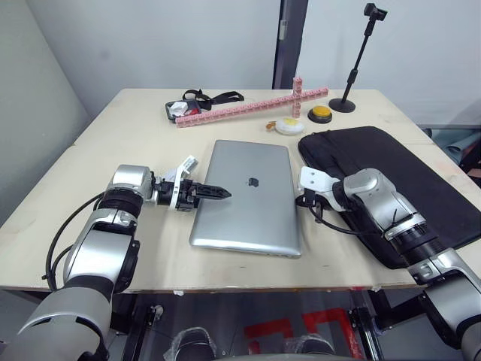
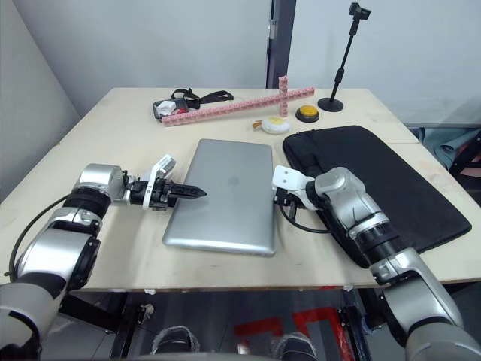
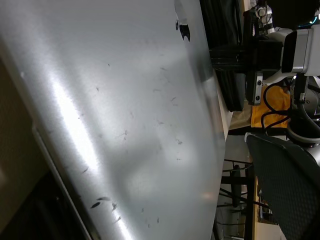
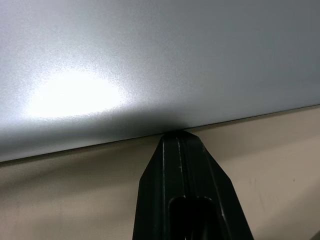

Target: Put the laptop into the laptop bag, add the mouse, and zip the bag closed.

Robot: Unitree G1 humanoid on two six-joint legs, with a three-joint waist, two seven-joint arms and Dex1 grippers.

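Closed laptop (image 1: 246, 197) lies mid-worktop (image 1: 113, 150); left tool (image 1: 218, 193), fingers apart, rests on it; right tool (image 1: 302, 200) touches its edge, fingers shut.

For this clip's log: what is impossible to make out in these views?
- Right claw: in the head views its wrist hides the fingers; the right wrist view shows one black tip at the laptop edge, and the claw is shut.
- Laptop bag: the right forearm covers its near edge; zipper state unreadable.
- Left claw: tips lie over the laptop; contact unclear.
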